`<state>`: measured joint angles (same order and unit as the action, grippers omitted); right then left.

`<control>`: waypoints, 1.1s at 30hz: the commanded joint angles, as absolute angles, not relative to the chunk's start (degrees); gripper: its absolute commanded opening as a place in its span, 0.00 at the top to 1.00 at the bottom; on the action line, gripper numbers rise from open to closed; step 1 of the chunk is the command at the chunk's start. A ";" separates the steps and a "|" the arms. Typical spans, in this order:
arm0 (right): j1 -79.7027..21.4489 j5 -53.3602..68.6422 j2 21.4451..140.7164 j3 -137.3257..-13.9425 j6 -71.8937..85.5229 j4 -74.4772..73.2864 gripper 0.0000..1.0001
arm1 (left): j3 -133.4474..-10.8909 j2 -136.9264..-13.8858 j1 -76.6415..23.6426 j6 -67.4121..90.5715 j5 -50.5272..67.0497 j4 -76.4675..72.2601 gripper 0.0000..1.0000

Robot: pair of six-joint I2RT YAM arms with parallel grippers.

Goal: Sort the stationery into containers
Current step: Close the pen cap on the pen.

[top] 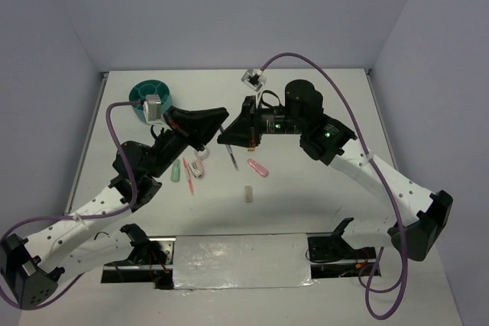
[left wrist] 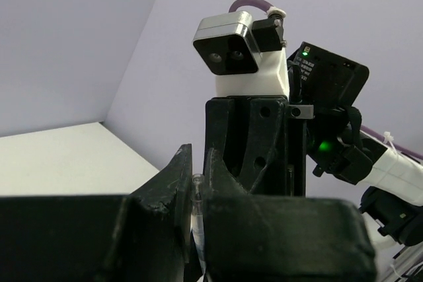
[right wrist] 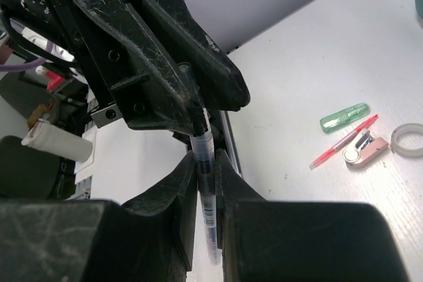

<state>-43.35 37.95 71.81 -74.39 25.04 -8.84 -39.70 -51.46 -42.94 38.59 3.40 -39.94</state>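
Observation:
A dark pen (top: 233, 158) hangs over the table's middle, held by both grippers at once. My right gripper (right wrist: 206, 163) is shut on its clear barrel (right wrist: 207, 196). My left gripper (left wrist: 195, 163) is shut on the pen's end (left wrist: 195, 209), just above the right one; in the top view they meet (top: 223, 116) (top: 225, 138). On the table lie a pale green piece (top: 176, 171), a pink pen (top: 188, 177), a clear ring (top: 204, 153), a pink piece (top: 258, 167) and a tan block (top: 248, 193). The teal cup (top: 150, 95) stands at the far left.
The right wrist view shows the green piece (right wrist: 344, 117), pink pen (right wrist: 344, 141), ring (right wrist: 408, 140) and a small pink-tan item (right wrist: 364, 152) on the white table. Purple cables loop above both arms. A silver strip (top: 241, 261) runs along the near edge.

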 commanded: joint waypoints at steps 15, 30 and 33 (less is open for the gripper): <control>-41.57 33.14 68.39 -75.35 22.42 17.66 1.00 | -41.28 -48.88 -47.02 34.11 7.23 -6.61 0.92; -44.65 31.82 65.22 -64.78 22.94 19.60 1.00 | -50.63 -48.69 -46.93 31.55 7.21 -5.89 0.75; -44.74 32.60 65.65 -64.86 23.20 19.78 1.00 | -50.01 -48.78 -46.93 31.64 7.12 -5.89 0.92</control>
<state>-44.49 34.57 67.44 -63.31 22.48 10.24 -51.70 -47.53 -45.74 32.29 1.74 -11.44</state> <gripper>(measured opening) 0.184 0.240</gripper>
